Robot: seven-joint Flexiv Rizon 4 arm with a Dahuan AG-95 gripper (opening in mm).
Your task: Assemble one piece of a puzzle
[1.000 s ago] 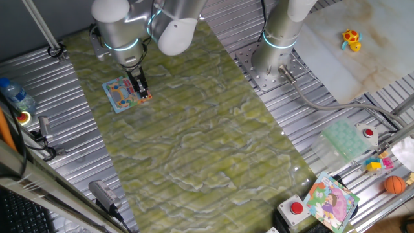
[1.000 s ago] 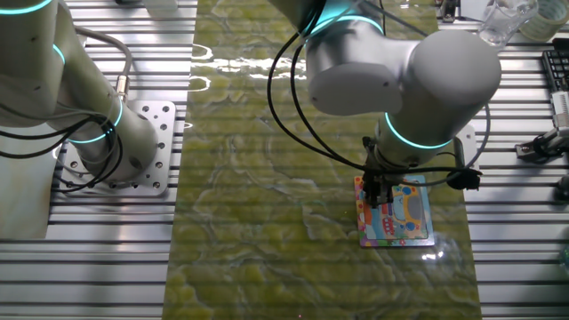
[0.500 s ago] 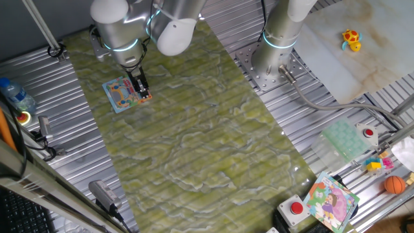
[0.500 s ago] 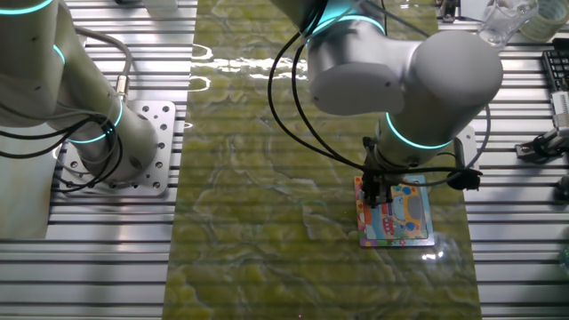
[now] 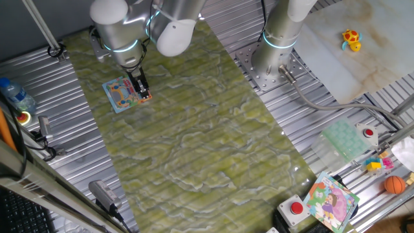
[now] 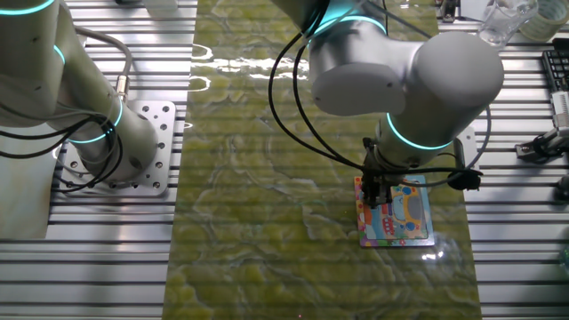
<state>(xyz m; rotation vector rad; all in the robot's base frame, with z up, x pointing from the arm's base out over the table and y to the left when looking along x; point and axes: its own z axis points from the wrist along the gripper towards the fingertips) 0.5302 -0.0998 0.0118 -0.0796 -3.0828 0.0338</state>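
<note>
The puzzle (image 5: 119,94) is a small square board with a light-blue border and a colourful cartoon picture. It lies flat on the green mat at the far left, and also shows in the other fixed view (image 6: 411,215). My gripper (image 5: 139,92) points straight down with its tips at the board's right edge; in the other fixed view the gripper (image 6: 380,197) stands over the board's left part. The dark fingers are close together. The piece is hidden; I cannot tell whether it is between the fingers or in the board.
A second arm's base (image 5: 272,61) stands on the metal table beside the mat, also in the other view (image 6: 116,147). A larger board with a purple figure (image 5: 331,200), a red button (image 5: 296,208), an orange ball (image 5: 394,184) and a bottle (image 5: 16,96) lie off the mat.
</note>
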